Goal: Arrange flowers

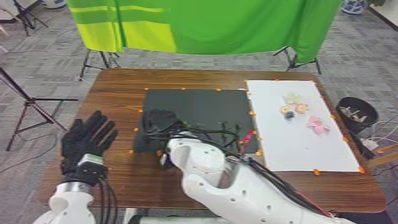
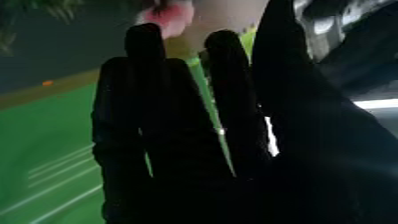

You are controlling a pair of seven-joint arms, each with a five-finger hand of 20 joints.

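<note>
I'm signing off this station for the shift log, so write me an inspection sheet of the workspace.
Surface: brown table with dark mat and white sheet.
Job's things: pale flower, peach flowers and pink flower on the sheet; pink bloom near the right hand's fingertips, right wrist view.
Clutter: small orange markers around mat and sheet.
Hands: left over the table's left side, right over the mat; fingers straight.
Cables: black cables along the right arm.
Surroundings: green cloth, black bin.

Passage: near end of white rectangular board [image 1: 306,154]. Obstacles: pink petalled flower [image 1: 318,125] beyond; thin dark stems [image 1: 226,132] on black mat [image 1: 191,99].
</note>
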